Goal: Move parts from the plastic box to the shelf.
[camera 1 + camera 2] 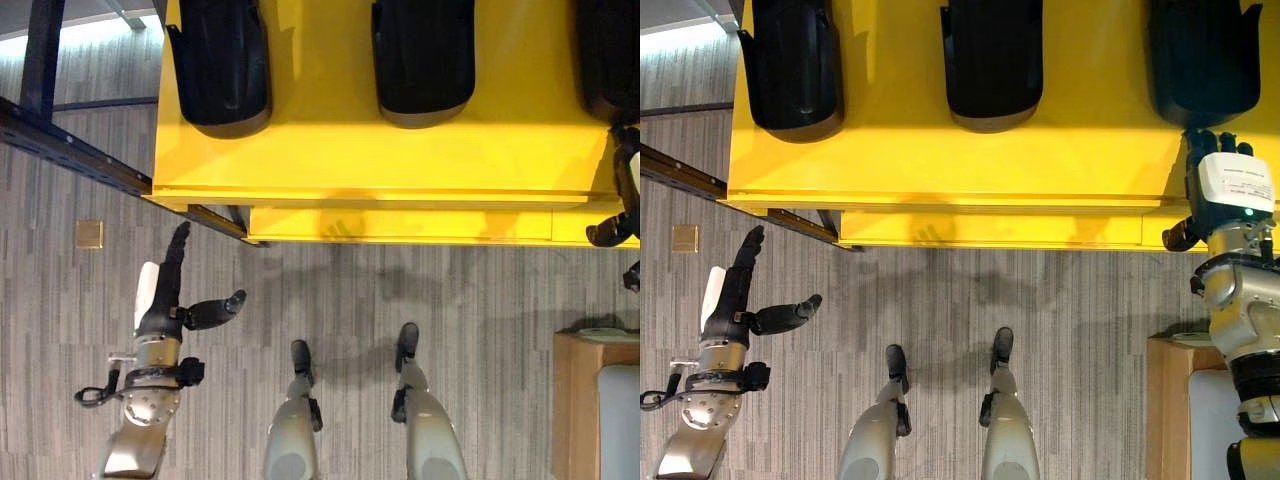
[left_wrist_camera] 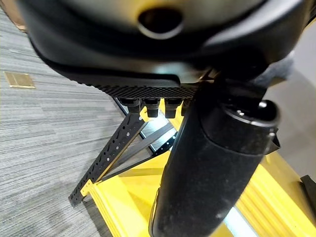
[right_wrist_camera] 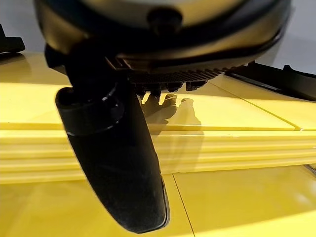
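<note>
Three black moulded parts lie side by side on the yellow shelf (image 1: 940,160): one at the left (image 1: 790,65), one in the middle (image 1: 992,60), one at the right (image 1: 1200,60). My right hand (image 1: 1212,215) is at the shelf's front edge, just below the right part, with straight fingers pointing at it and nothing held. In the right wrist view its thumb (image 3: 118,168) hangs in front of the yellow shelf's edge. My left hand (image 1: 160,300) hangs open over the floor at the lower left, thumb spread, empty.
A brown wooden stand (image 1: 575,400) with a pale container (image 1: 622,420) on it sits at the lower right. A dark metal beam (image 1: 70,150) runs diagonally at the left, beside a brass floor plate (image 1: 89,233). A black perforated brace (image 2: 108,153) supports the shelf.
</note>
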Tool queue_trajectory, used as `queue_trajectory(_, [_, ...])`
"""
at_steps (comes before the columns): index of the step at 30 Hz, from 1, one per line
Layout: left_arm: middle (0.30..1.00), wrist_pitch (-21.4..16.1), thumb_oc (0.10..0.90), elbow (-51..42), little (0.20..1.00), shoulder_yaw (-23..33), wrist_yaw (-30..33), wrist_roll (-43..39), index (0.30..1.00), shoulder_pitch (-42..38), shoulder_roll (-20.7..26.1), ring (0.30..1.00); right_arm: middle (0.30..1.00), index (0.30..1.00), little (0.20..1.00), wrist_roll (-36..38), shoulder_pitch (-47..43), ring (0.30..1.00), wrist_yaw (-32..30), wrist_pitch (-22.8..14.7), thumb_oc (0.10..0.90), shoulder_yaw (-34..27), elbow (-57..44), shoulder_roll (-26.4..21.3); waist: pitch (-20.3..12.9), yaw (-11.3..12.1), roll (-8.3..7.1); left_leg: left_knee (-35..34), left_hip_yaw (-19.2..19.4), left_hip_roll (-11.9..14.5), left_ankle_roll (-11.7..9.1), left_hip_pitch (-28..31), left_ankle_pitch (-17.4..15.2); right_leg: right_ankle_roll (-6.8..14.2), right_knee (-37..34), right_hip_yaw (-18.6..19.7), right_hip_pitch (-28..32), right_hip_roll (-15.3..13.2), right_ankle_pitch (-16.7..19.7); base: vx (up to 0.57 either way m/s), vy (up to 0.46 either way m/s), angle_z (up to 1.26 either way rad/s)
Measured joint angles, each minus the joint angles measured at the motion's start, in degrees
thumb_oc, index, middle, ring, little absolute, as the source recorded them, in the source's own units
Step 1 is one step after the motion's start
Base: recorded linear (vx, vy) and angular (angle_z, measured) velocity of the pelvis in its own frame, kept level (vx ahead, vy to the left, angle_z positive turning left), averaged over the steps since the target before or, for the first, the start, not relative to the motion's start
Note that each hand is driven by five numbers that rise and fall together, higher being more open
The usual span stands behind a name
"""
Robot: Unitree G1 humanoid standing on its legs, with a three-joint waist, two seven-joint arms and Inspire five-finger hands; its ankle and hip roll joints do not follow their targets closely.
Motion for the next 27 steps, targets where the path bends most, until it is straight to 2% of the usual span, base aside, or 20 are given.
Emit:
queue_trajectory(13, [1.000, 0.00, 0.900, 0.00, 1.000, 0.07, 0.88, -0.02, 1.000, -0.05, -0.10, 1.000, 1.000, 1.000, 1.000, 1.63, 0.75, 1.000, -0.86, 0.89, 0.900, -0.44, -0.33, 0.06, 0.05, 0.14, -0.09, 0.00, -0.72, 0.00, -0.05, -1.11, 0.30, -0.01, 0.10, -0.64, -0.68, 0.02, 0.01, 0.00, 0.001, 0.02])
queue_trajectory(15, [1.000, 0.07, 0.900, 0.01, 1.000, 0.09, 0.90, 0.04, 1.000, -0.13, -0.39, 1.000, 1.000, 1.000, 1.000, 1.82, 4.52, 1.000, -1.24, 1.19, 0.900, -6.45, -4.75, 4.76, 0.22, 0.38, -0.31, 0.00, -0.77, 0.12, -0.05, -1.08, 0.30, -0.03, 0.17, -0.66, -0.68, 0.13, -0.01, 0.00, 0.000, 0.00])
queue_trajectory(18, [1.000, 0.14, 0.900, -0.11, 1.000, 0.14, 0.93, 0.09, 1.000, -0.21, -0.49, 1.000, 1.000, 1.000, 1.000, 2.37, 9.77, 1.000, -2.00, 0.95, 0.900, -9.33, -9.26, 8.35, 0.36, -0.06, -0.53, 0.00, -0.82, 0.09, -0.05, -0.85, 0.30, -0.03, 0.35, -0.71, -0.53, 0.12, -0.03, 0.00, 0.000, 0.00])
queue_trajectory(19, [1.000, 0.15, 0.900, -0.22, 1.000, 0.38, 0.96, 0.11, 1.000, -0.21, -0.50, 1.000, 1.000, 1.000, 1.000, 2.65, 12.15, 1.000, -2.07, 0.90, 0.900, -11.72, -12.39, 11.34, 0.54, 0.22, -0.84, 0.02, -0.87, 0.20, -0.05, -0.74, 0.30, -0.05, 0.35, -0.78, -0.36, 0.14, -0.04, 0.00, 0.000, 0.00])
queue_trajectory(21, [1.000, 0.46, 0.900, -0.18, 1.000, 1.63, 1.00, 0.16, 1.000, -0.22, -0.60, 1.000, 1.000, 1.000, 1.000, 2.81, 14.95, 1.000, -2.84, -0.26, 0.900, -13.16, -15.44, 16.84, 1.19, -0.81, -2.01, 0.32, -1.02, 0.29, -0.06, -0.32, 0.31, -0.11, 0.58, -0.80, 0.19, 0.22, -0.09, 0.00, 0.000, 0.00])
queue_trajectory(27, [1.000, 0.79, 0.900, -0.18, 1.000, 2.09, 1.05, 0.25, 1.000, -0.22, -0.60, 1.000, 1.000, 1.000, 1.000, 4.12, 18.15, 1.000, -3.48, -2.45, 0.900, -13.18, -16.71, 20.59, 1.39, -1.40, -3.52, 0.46, -1.20, 0.30, -0.21, 0.07, 0.58, -0.09, 1.30, -0.76, 0.39, 0.15, -0.17, 0.00, 0.000, 0.00])
